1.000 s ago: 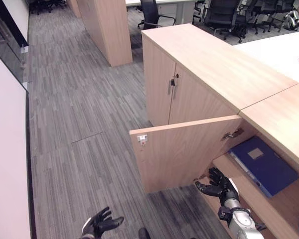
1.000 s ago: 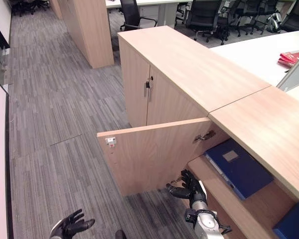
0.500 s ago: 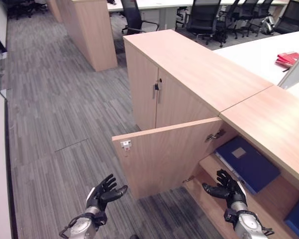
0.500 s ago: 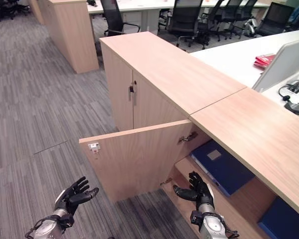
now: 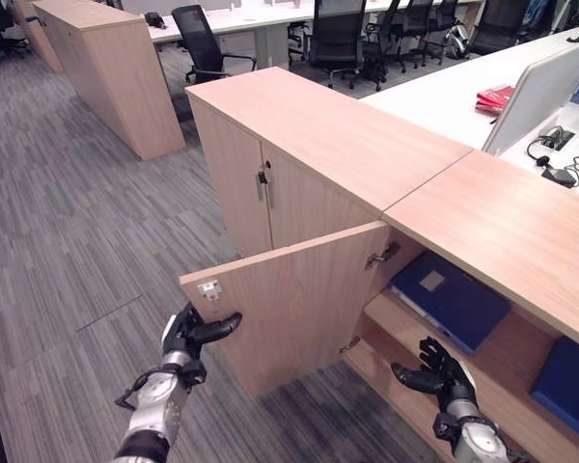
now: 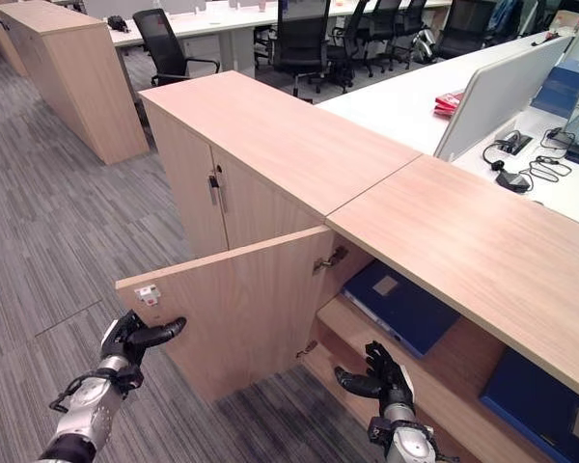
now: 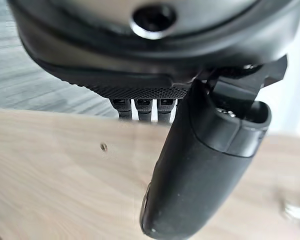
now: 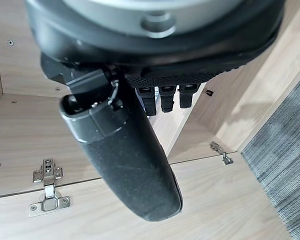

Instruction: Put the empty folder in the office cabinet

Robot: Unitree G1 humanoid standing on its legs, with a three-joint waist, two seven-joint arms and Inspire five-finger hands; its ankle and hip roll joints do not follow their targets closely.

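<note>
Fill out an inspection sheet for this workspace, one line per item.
Surface: cabinet top, light wood, bare.
Job's things: blue folder lies flat on the upper shelf of the open cabinet; cabinet door swung wide open.
Clutter: second blue folder on the same shelf of the cabinet, to the right.
Hands: left hand open, at the door's free edge, thumb toward the door; right hand open, holding nothing, in front of the shelf.
Cables: dark cables on the white desk behind the cabinet.
Surroundings: grey striped carpet, closed neighbouring cabinet, office chairs, red item on the desk.
</note>
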